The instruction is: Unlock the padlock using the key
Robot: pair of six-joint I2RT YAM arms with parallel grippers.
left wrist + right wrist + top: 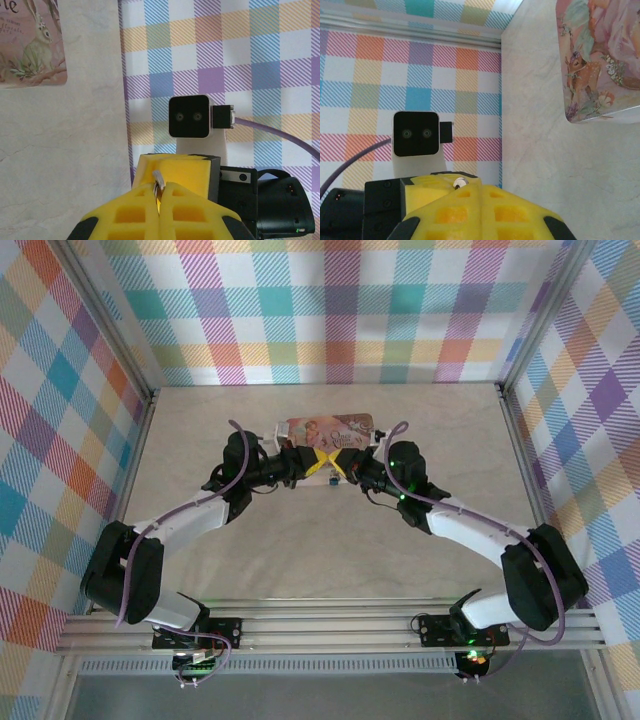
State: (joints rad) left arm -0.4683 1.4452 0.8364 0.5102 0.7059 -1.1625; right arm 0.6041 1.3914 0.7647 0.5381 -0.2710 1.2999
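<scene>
Two claws meet tip to tip; left claw (159, 190) pinches a silvery bit (158, 179); right claw (481, 190), squeezed closed, sits just beside it.

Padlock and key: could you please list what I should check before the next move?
1. Left gripper shut on the silvery strip: ok.
2. Right gripper shut: ok.
3. Right gripper clamping the silvery nub at its tips: cannot tell.
4. Which silvery piece is the key and which belongs to the padlock: cannot tell.
5. Key seated in the keyhole: cannot tell.
6. Fingertips apart from the pink tin: ok.
</scene>
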